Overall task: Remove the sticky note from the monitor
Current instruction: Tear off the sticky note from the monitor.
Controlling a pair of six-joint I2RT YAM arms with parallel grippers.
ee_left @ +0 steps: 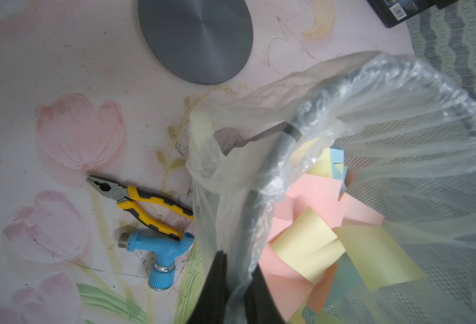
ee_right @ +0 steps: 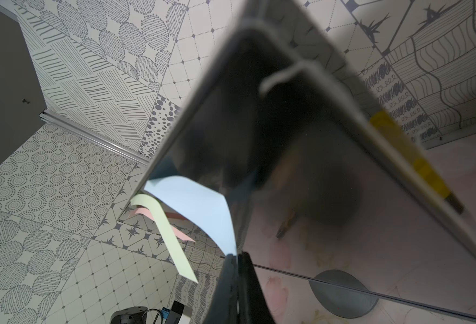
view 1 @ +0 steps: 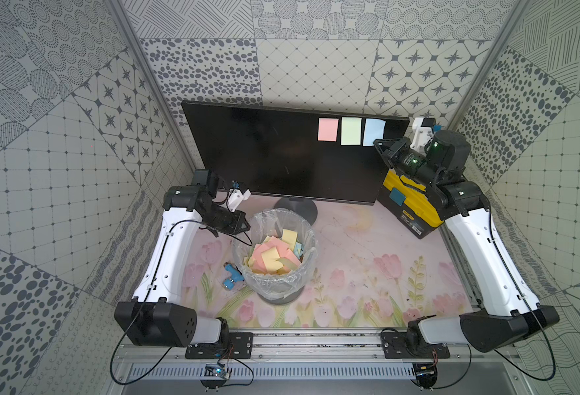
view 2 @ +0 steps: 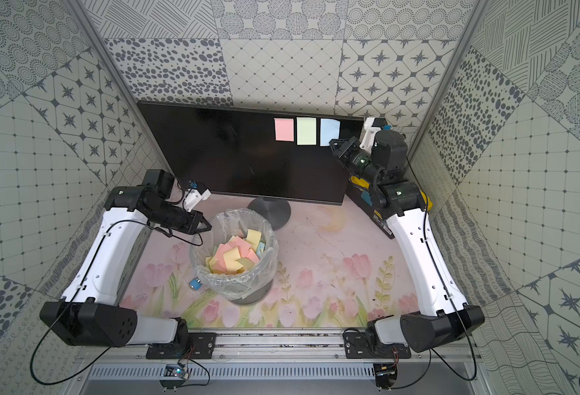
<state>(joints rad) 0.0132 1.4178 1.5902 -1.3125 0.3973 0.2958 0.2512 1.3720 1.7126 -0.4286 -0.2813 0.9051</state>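
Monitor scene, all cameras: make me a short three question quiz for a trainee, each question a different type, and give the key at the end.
1. Multiple choice: which paper note is the right gripper shut on? A pink sticky note, B green sticky note, C pale blue sticky note.
2. True or false: the mesh waste bin lined with clear plastic holds discarded paper notes.
3. Fill in: ___ sticky notes are stuck on the wide flat black monitor.
Key: 1 C; 2 true; 3 three.
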